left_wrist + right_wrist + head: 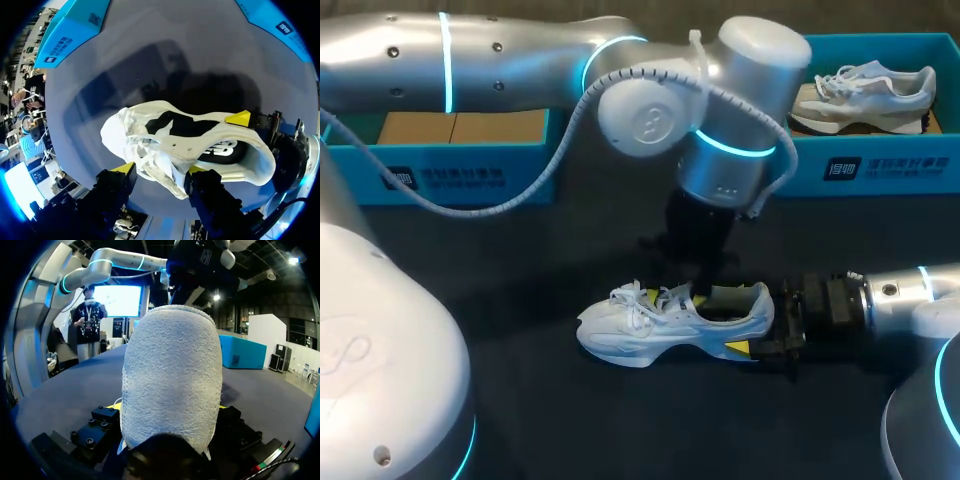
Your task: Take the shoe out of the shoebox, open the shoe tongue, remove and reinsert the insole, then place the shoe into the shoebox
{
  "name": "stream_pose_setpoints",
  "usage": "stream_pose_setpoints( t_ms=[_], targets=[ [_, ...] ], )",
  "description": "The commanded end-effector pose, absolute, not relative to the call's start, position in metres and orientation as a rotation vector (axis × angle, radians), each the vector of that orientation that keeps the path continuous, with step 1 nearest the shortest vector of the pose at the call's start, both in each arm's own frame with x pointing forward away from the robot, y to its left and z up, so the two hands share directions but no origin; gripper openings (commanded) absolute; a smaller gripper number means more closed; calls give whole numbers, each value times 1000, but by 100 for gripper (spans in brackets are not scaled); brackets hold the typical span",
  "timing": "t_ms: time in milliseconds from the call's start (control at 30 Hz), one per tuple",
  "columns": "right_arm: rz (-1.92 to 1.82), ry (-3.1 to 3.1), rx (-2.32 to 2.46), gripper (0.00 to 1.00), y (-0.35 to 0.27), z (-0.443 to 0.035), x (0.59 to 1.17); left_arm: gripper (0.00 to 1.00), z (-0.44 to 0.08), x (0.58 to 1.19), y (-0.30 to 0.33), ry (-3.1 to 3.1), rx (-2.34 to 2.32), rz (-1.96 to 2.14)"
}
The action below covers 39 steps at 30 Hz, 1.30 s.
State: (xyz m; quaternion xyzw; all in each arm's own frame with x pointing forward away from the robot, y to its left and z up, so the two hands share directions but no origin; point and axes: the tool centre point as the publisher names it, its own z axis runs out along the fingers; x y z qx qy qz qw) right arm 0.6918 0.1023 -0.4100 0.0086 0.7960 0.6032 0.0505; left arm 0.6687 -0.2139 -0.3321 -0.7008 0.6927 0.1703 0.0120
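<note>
**Head view, lower centre of the frame.** The white mesh lace-up sneaker stood upright on its sole on the black table, toe toward the frame's left and outside both boxes. My right gripper entered from the lower right and pinched the heel between its yellow tips. I judge this hold was meant to brace the sneaker against sliding or tipping while the other arm worked on it.

**Just behind.** My left gripper hung straight down over the throat. Its fingers were spread well apart and straddled the laced tongue. One tip sat toward the laces, the other at the mouth above the dark insole. I saw no pinch. I read the step as opening the tongue.

**Farther back.** At the upper left, the empty blue cardboard shoebox was free for the sneaker's return. At the upper right, a second blue shoebox held another white sneaker.
</note>
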Motion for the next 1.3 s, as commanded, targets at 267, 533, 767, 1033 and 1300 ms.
stream_pose_setpoints(
  t_ms=[267, 533, 767, 1033, 1300],
  targets=[
    [1830, 2426, 28, 0, 104, -409, 690, 43, -338, 667, -222, 2127, -2150, 558],
    [1830, 2426, 28, 0, 104, -409, 690, 24, -327, 663, -205, 2082, -2193, 453],
    [1830, 2426, 28, 0, 104, -409, 690, 0, -322, 663, -195, 2058, -2245, 370],
    [1830, 2426, 28, 0, 104, -409, 690, 0, -323, 669, -176, 2111, -2409, 170],
    [1830, 2426, 28, 0, 104, -409, 690, 0, -320, 676, -151, 2157, -2574, -87]
  ],
)
